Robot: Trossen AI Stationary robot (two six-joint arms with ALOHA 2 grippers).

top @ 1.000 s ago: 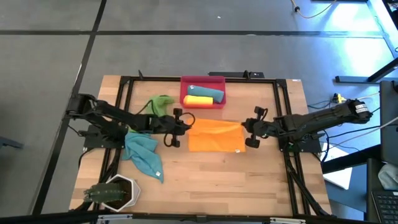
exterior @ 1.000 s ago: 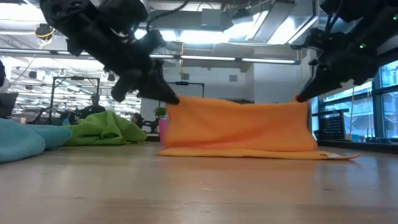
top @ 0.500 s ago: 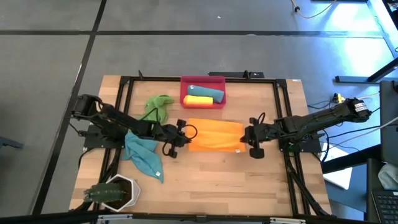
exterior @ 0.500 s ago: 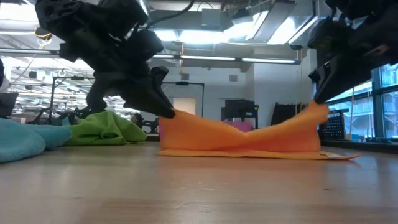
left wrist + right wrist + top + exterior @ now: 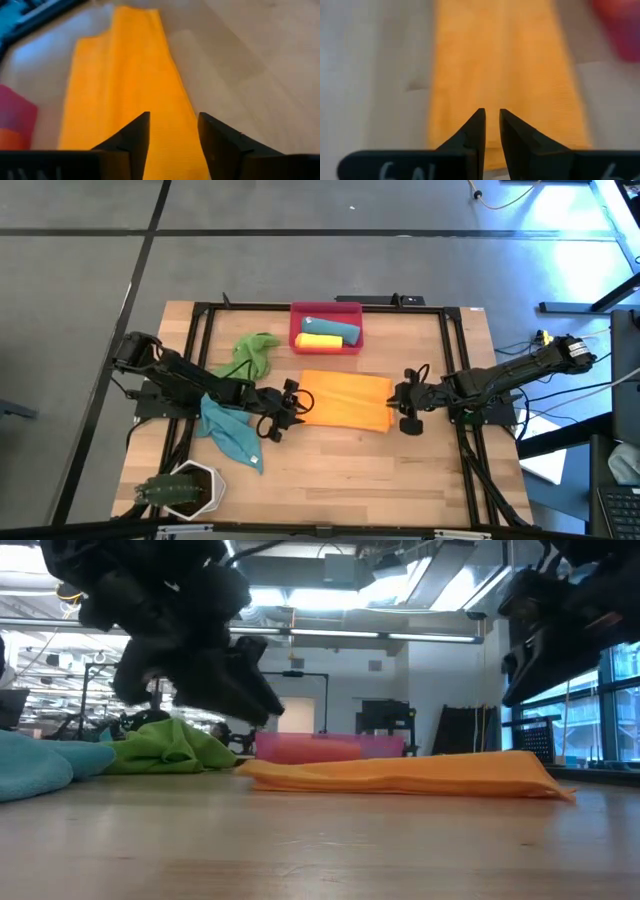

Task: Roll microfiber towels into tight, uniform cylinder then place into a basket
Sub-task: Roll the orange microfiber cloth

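High view: left hand (image 5: 283,408), right hand (image 5: 404,406) flank orange towel (image 5: 343,400), fingers parted.

Markings: barely anything showing.
Pale partial characters are sitting on right gripper (image 5: 490,131) body, looking like "6", plus cut-off strokes on left gripper (image 5: 172,137) body; rest unreadable.

Orange towel (image 5: 344,401), plain, no pattern, btwn the two black grippers: left gripper (image 5: 283,406) & right gripper (image 5: 404,406). Red-pink basket (image 5: 327,313) past the towel from both, w/ a teal roll (image 5: 333,329) and a yellow roll (image 5: 319,341) inside (both plain). Green towel (image 5: 252,349) and teal-blue towel (image 5: 232,432) by the left arm. Table (image 5: 330,470) light wood, visible grain. White pot (image 5: 195,485), green plant.
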